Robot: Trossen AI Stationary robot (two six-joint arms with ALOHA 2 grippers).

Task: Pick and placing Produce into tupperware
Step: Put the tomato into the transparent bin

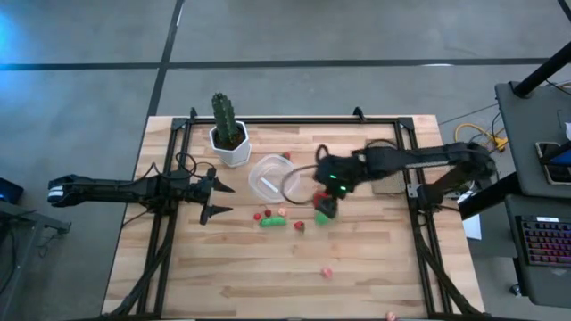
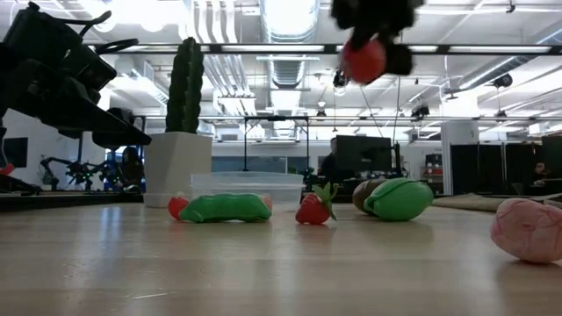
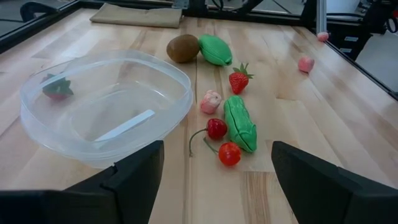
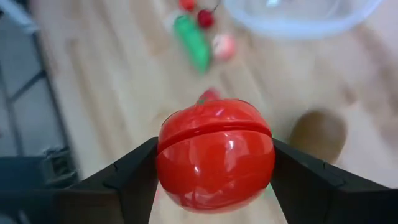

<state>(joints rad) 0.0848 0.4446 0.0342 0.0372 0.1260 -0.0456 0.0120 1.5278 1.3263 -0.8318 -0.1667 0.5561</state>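
My right gripper [image 4: 214, 163] is shut on a red ball [image 4: 214, 140] and hangs over the produce just right of the tupperware [image 1: 272, 176]. The clear tupperware [image 3: 106, 106] holds no produce; one small red piece with a green cap [image 3: 57, 87] lies just behind it. On the table lie a brown oval [image 3: 183, 48], two green oblong pieces [image 3: 215, 50] [image 3: 240, 122], a strawberry [image 3: 239, 79], a cherry [image 3: 216, 129], a small red ball [image 3: 229, 153] and pink bits [image 3: 210, 101]. My left gripper [image 1: 214, 198] is open, left of the tupperware, touching nothing. My right gripper pinches the red ball between its two fingers [image 4: 134, 177], one on each side at the ball's widest part [image 4: 168, 155]. The fingers come from above, pointing down. The ball [image 2: 363, 60] is lifted clear, high above the table.
A green cactus in a white pot [image 1: 229, 134] stands at the far side, left of the tupperware. A tan cloth [image 3: 137, 15] lies at the table's right. Stray pink pieces [image 1: 326, 272] lie toward the near edge. A black frame [image 1: 294, 120] borders the table.
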